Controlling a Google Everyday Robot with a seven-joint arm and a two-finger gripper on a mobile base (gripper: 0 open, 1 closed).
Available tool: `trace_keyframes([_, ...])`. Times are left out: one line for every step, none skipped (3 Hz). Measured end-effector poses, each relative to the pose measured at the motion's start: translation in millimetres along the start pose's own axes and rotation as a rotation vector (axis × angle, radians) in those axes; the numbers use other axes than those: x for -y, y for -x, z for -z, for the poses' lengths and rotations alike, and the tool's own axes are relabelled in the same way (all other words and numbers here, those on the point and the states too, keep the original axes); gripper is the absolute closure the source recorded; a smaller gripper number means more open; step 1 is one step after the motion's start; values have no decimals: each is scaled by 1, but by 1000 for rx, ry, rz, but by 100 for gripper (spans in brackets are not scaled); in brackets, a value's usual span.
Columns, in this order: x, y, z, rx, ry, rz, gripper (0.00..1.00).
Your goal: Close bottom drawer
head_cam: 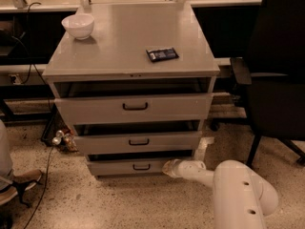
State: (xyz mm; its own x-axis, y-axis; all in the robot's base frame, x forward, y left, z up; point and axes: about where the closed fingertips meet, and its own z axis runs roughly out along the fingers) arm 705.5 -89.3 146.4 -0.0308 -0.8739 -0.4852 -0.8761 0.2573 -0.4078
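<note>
At the foot of the grey cabinet (128, 37), low by the speckled floor (119, 204), my gripper (167, 168) rests at the right end of the bottom drawer (114, 168), just right of its small dark loop handle (141, 166). Whether my gripper is spread or pressed together I cannot tell. My white arm (238, 190) reaches in from the near right. The bottom drawer stands out a little, a dark gap showing above its front. The middle drawer (181, 141) and top drawer (90, 109) above it are also partly out. On the cabinet top sit a white bowl (78, 26), far left, and a dark packet (162, 54). A black chair (279, 70) stands to the right.
</note>
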Motion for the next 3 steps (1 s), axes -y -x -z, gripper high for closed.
trace_keyframes([-9, -24, 13, -38, 11, -55, 100])
trace_keyframes([-21, -78, 53, -117, -3, -181, 100])
trace_keyframes([-28, -97, 74, -146, -18, -245, 100])
